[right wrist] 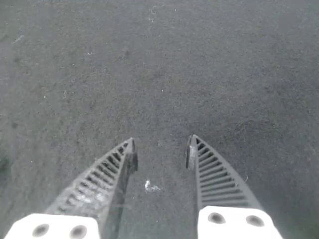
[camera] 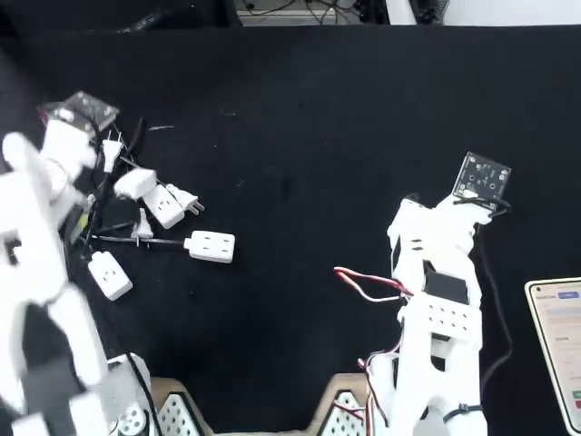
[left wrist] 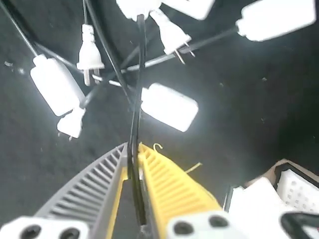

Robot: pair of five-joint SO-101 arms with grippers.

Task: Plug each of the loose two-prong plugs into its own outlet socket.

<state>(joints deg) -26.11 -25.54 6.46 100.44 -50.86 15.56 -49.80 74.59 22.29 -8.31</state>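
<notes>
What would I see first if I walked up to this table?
A jumble of white plugs and sockets with black cords lies on the black table by the left arm. The left arm's fingers pinch one black cord, while the right arm's fingers stand open above the table.

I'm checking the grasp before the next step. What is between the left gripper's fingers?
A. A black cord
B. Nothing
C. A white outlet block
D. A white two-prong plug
A: in the left wrist view, the left gripper is closed on a black cord, which runs out from between its fingers toward the plugs lying beyond.
</notes>
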